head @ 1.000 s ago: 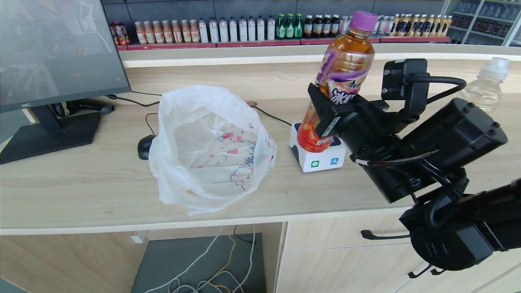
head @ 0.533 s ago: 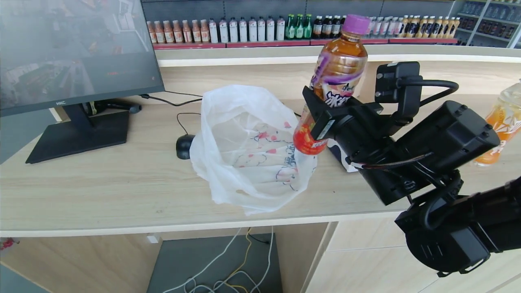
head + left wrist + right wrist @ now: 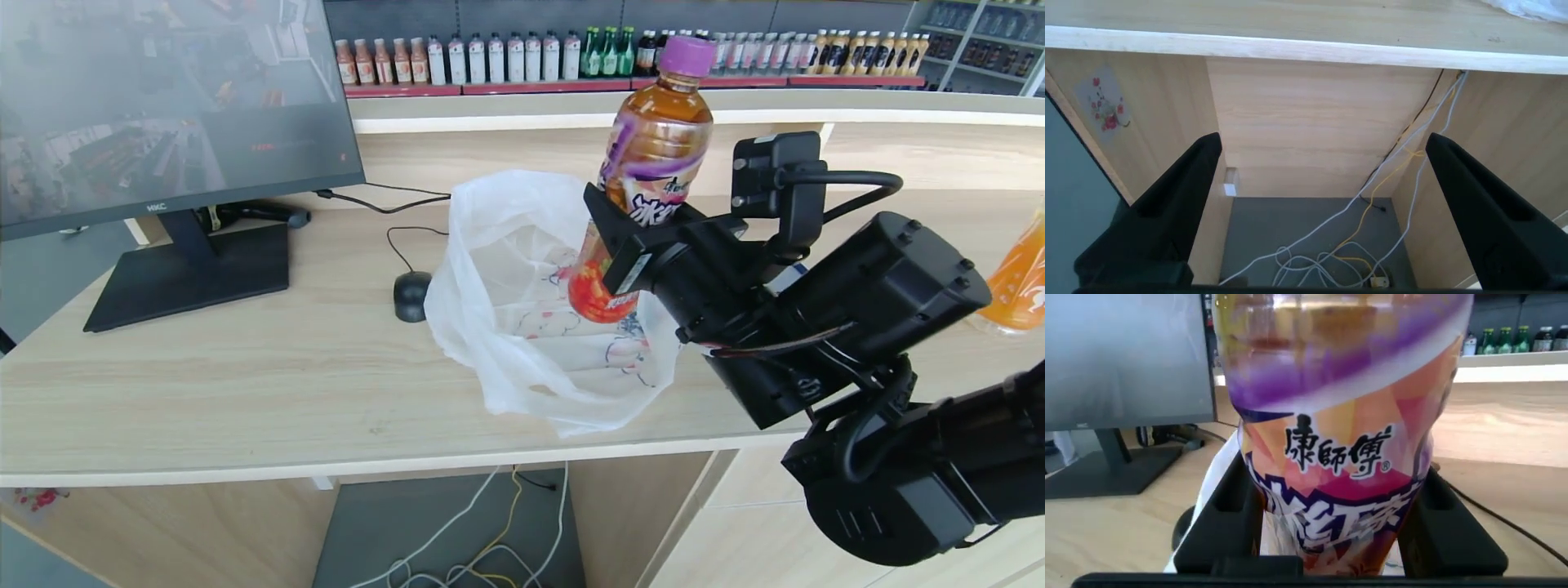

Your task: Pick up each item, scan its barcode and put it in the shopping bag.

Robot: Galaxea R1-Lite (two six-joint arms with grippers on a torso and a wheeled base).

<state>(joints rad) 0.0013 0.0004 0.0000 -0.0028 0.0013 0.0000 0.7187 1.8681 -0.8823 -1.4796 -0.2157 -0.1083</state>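
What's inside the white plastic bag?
Inside the shopping bag, pink and blue print shows, on the bag or something in it, unclear. The bottle in the right gripper hides part.

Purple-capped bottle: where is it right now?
In the head view, the bottle is held roughly upright in the right gripper, over the right side of the open white shopping bag on the wooden counter.

Black pincer (image 3: 630,233), bulky black arm (image 3: 890,278)
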